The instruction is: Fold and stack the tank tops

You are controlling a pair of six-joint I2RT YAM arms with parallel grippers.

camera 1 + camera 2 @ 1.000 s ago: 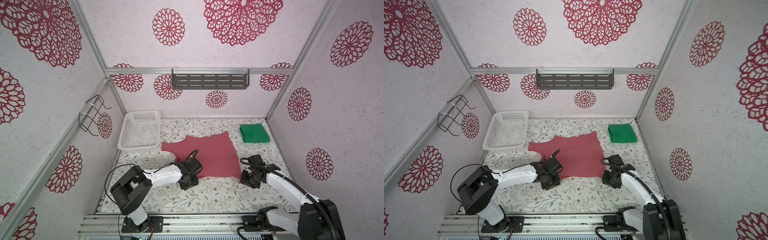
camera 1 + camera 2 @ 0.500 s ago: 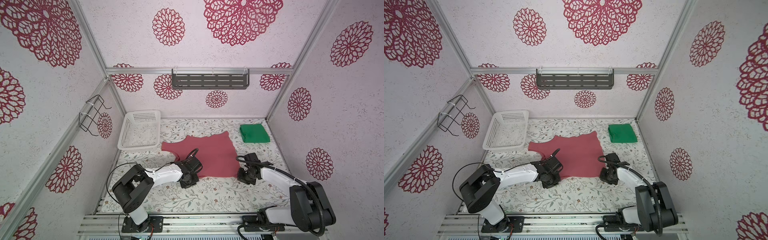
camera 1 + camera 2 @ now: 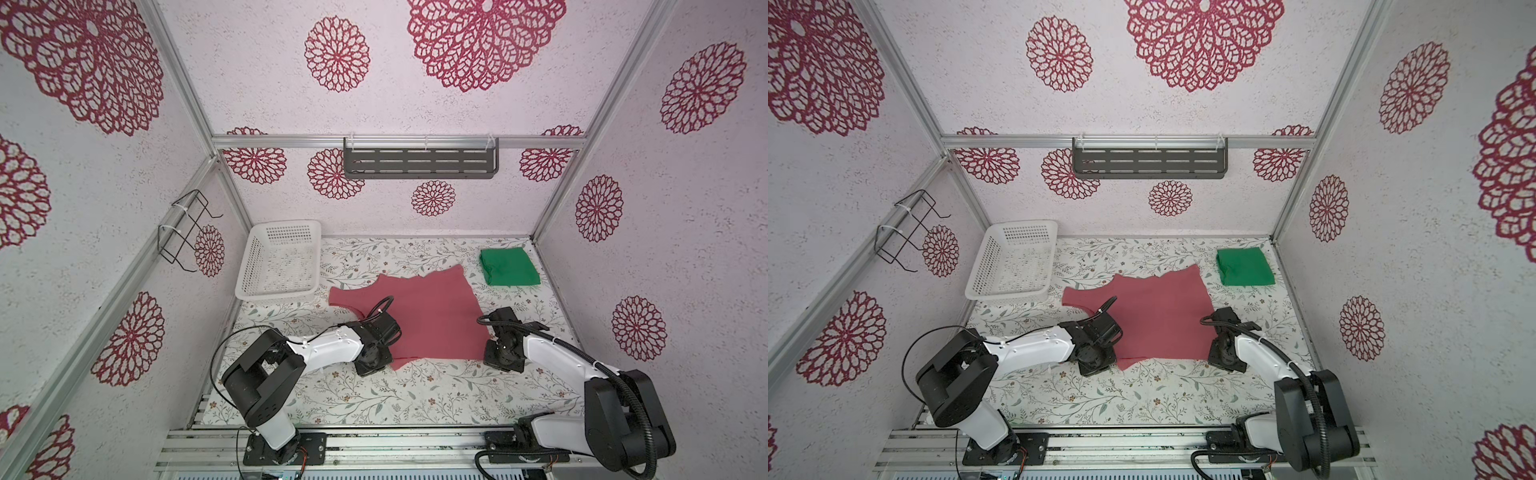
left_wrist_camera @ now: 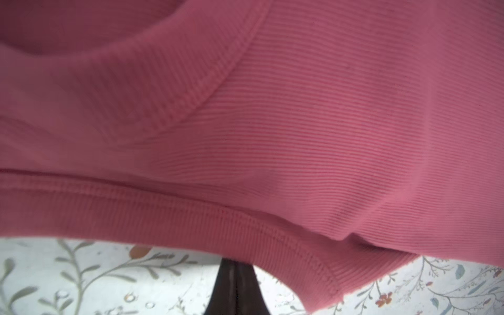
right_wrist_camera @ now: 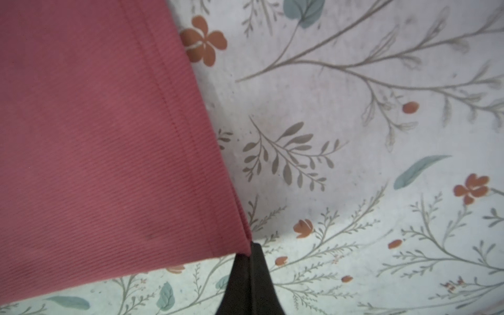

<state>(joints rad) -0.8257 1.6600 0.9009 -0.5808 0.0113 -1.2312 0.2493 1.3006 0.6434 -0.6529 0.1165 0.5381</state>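
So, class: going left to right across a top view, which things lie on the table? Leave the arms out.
white basket → pink tank top → green tank top

Open tabletop (image 3: 374, 399) along the front edge; white basket (image 3: 274, 293) back-left, folded green tank top (image 3: 509, 266) back-right.

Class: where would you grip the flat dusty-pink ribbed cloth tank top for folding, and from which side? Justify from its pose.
Grip the dusty-pink ribbed cloth tank top at its two near corners, coming in low from the arms' side. It lies flat with those edges free, and the left gripper and right gripper pinch there.
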